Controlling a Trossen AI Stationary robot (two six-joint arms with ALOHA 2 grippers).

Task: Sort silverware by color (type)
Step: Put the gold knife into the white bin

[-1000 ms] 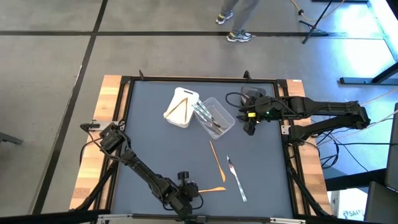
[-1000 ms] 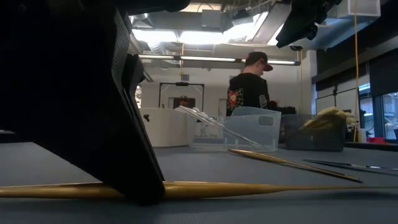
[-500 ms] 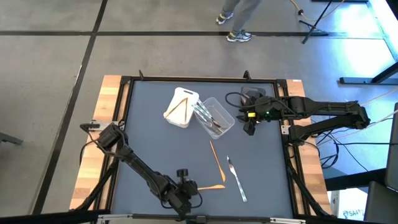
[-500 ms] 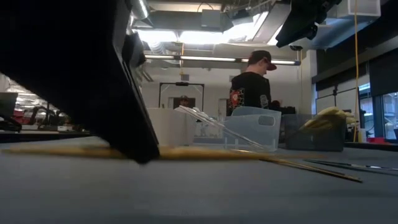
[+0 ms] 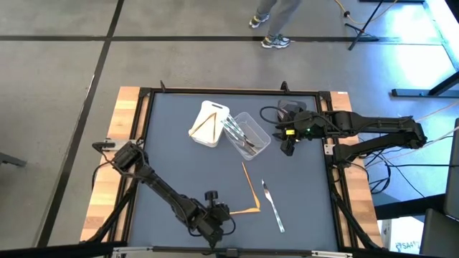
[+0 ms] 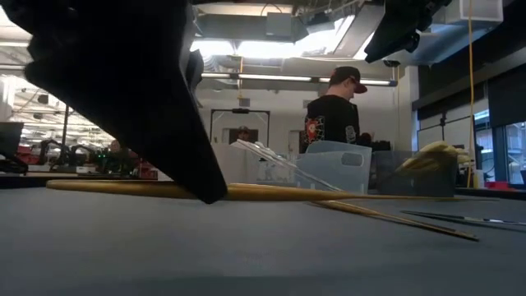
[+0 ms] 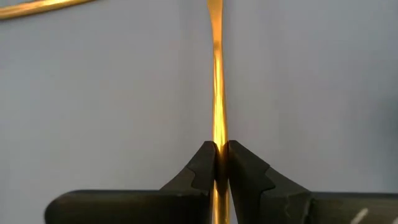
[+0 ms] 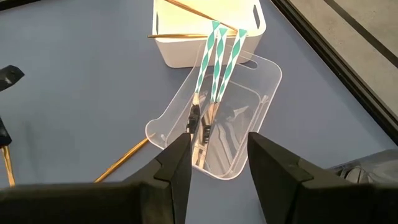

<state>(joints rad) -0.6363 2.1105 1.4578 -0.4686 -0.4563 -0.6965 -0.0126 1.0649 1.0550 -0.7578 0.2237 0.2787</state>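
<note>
My left gripper is near the table's front edge, shut on a tan wood-like utensil that hangs level above the table. A second tan utensil and a silver utensil lie flat on the table just right of it. Farther back, a white tub holds tan pieces and a clear tub holds whitish ones. My right gripper hovers open, high above the table beside the clear tub, touching nothing. My left gripper pinches the tan utensil's slim shaft between its two fingers. The fingers slant down from the near left. The utensil runs on ahead past the fingertips toward the table's right. It is lifted clear and about level, with both ends free.
A dark grey tub stands at the back right beneath the right arm, with yellowish pieces showing above its rim. A person stands beyond the table's far edge. Open mat lies at the left and middle.
My left gripper has risen from the table with the tan utensil shut between its fingers. The utensil, which lay flat on the mat, now hangs clear and level. Its free end has swung slightly toward the far edge.
</note>
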